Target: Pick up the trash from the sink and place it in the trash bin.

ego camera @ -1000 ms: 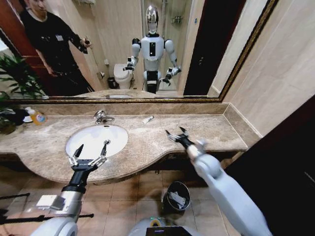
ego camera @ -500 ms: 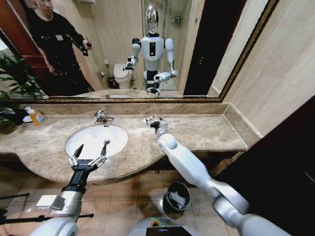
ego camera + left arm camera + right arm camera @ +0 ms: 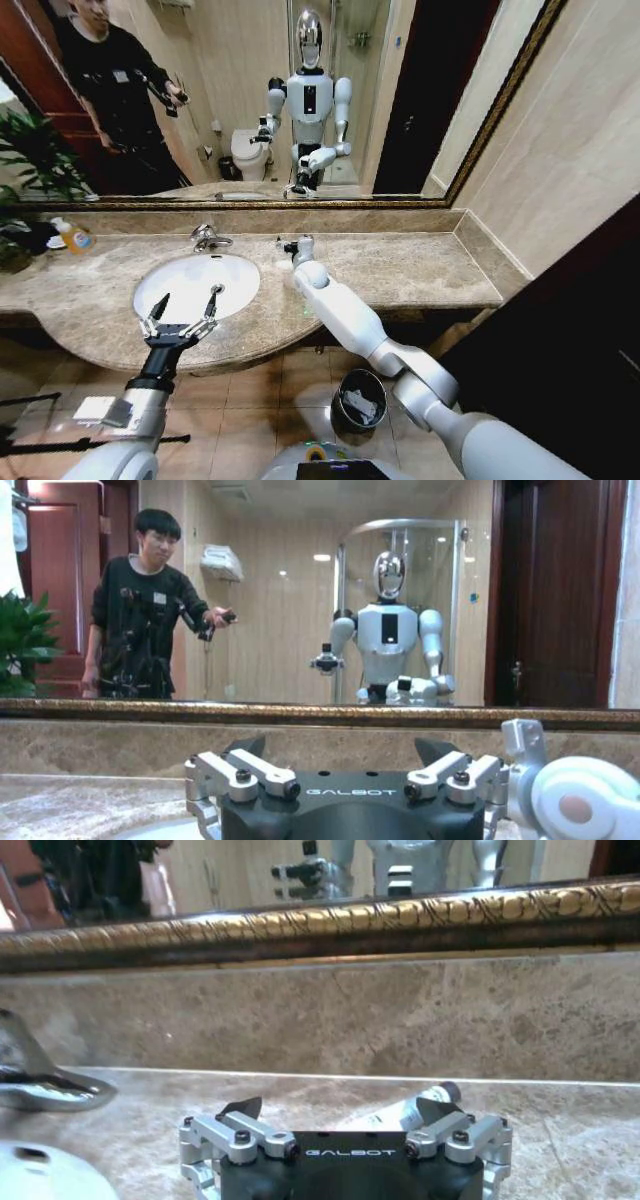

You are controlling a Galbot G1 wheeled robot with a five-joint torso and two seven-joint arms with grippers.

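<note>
The right arm reaches across the marble counter (image 3: 420, 262) toward the back wall, its right gripper (image 3: 287, 246) low over the stone just right of the chrome faucet (image 3: 207, 237). In the right wrist view the two dark fingertips (image 3: 241, 1108) stand wide apart, and between them lies a small white tube (image 3: 400, 1116) with a dark cap pointing toward the backsplash. The tube rests flat on the counter, slightly askew, its capped end near the right-hand finger; whether any finger touches it cannot be told. From the head view the tube is hidden by the gripper.

The left gripper (image 3: 182, 314) hovers over the front rim of the oval white sink (image 3: 190, 282), its fingers spread wide and holding nothing. The basin looks bare apart from its drain.

The black trash bin (image 3: 360, 398) stands on the tiled floor below the counter edge, beneath the right arm's elbow, with pale, crumpled items inside. An orange bottle (image 3: 74, 238) sits at the far left of the counter, well apart from both grippers.
</note>
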